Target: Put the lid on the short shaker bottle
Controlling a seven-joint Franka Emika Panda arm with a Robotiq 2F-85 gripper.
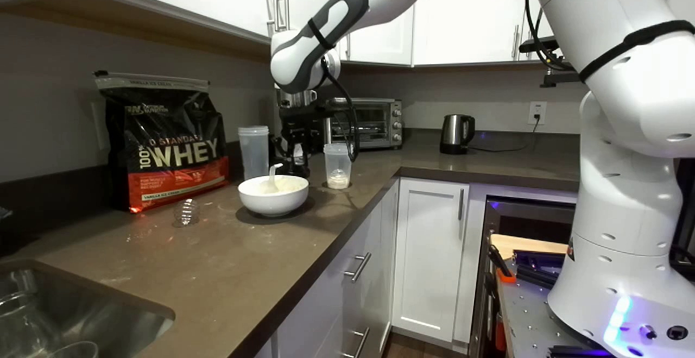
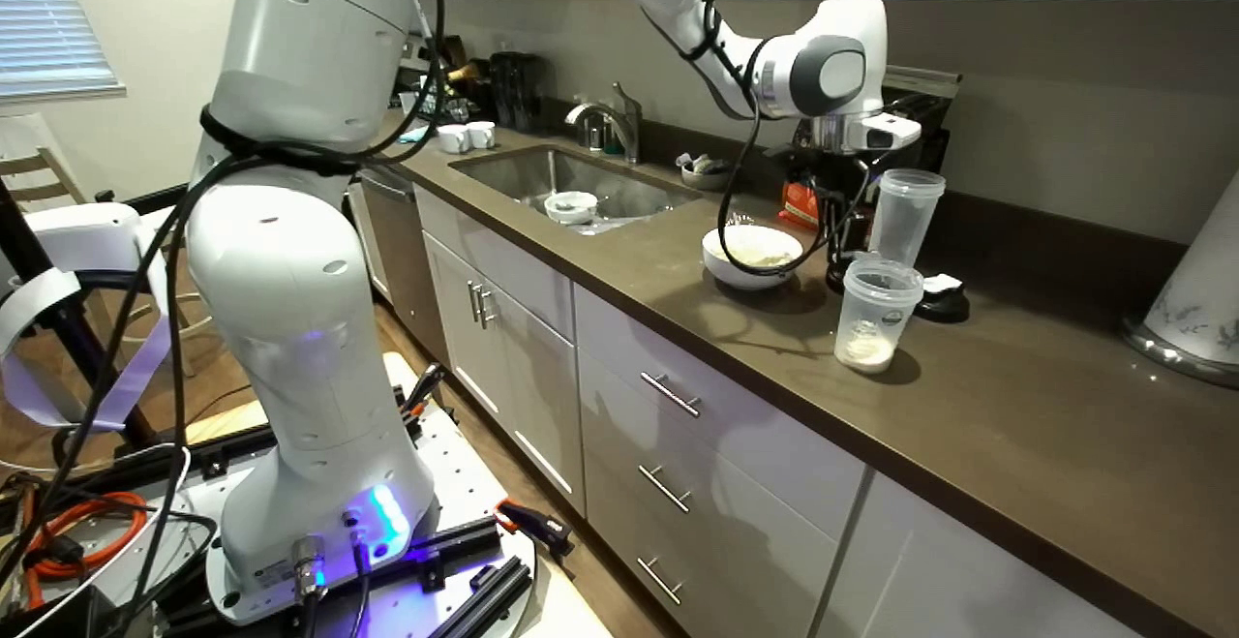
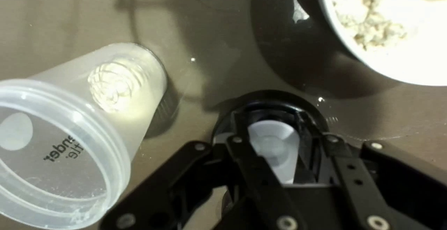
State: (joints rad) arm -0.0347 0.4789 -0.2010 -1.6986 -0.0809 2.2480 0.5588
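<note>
The short shaker bottle (image 1: 337, 165) stands upright and open on the counter, with white powder in its bottom; it also shows in an exterior view (image 2: 881, 309). In the wrist view the short shaker bottle (image 3: 99, 125) is at the left, with a wire ball visible in the powder. A round black lid with a white cap (image 3: 274, 153) is below my gripper (image 3: 271, 128). The fingers are partly closed and flank the white cap, which they appear to grip. I cannot tell whether the lid touches the counter. In both exterior views my gripper (image 1: 293, 165) (image 2: 840, 270) stands beside the bowl.
A white bowl of powder with a scoop (image 1: 273, 198) is beside the gripper. A taller bottle (image 2: 905, 217) stands behind. Another black lid with a white top (image 2: 941, 301) lies near it. A whey bag (image 1: 168, 146), a wire ball (image 1: 187, 213) and the sink (image 1: 157, 314) are farther along.
</note>
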